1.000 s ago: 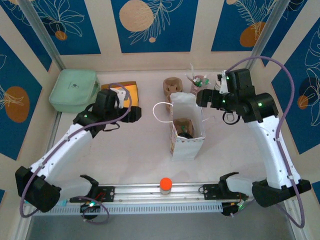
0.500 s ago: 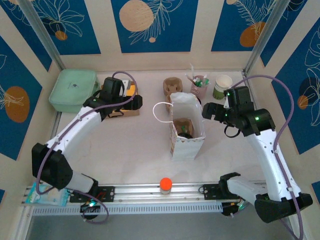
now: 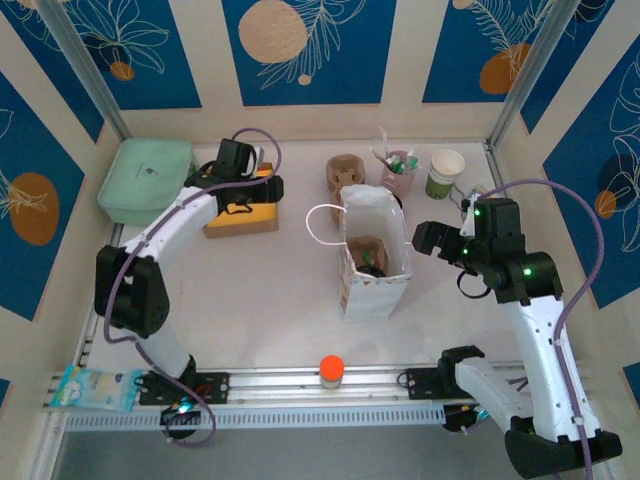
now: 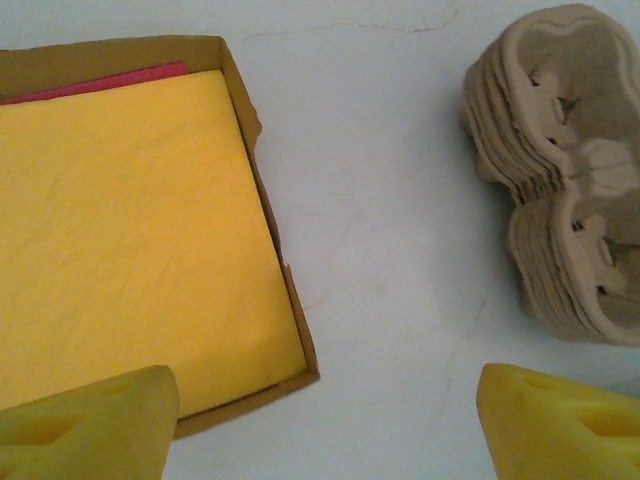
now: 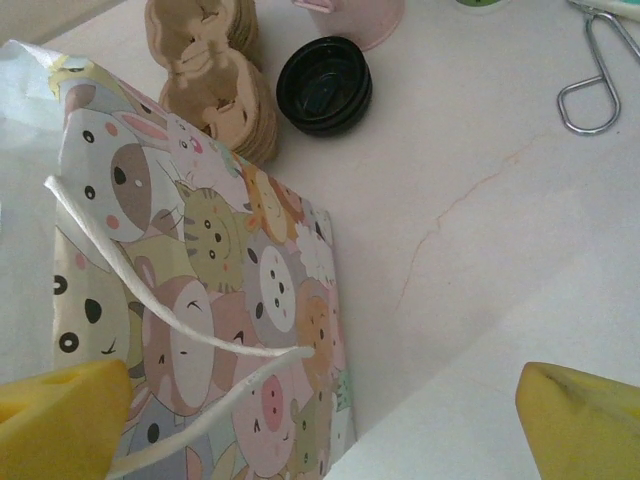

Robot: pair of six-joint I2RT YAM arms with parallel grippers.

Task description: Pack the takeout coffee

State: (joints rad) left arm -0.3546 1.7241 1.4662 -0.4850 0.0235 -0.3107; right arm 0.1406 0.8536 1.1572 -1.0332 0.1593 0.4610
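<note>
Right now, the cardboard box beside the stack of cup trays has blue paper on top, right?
No. The paper on top is yellow, not blue. The left wrist view shows it in the cardboard box beside the stack of cup trays.

Other stuff on my table

A paper bag (image 3: 375, 295) with funny animal faces stands open in the middle of the white table (image 3: 270, 290), and its white string handle (image 3: 318, 222) sticks out to the left. Behind the bag sits a stack of brown cup trays (image 3: 343, 172). Next come a pink cup of sticks (image 3: 398, 172) and a green-and-white cup with no lid (image 3: 445, 172). Far left is a pale green box (image 3: 147, 180). Beside it is a flat cardboard box (image 3: 240, 224) with a yellow napkin (image 4: 130, 230) inside. An orange knob (image 3: 332, 368) sits on the near rail (image 3: 280, 380).
</note>
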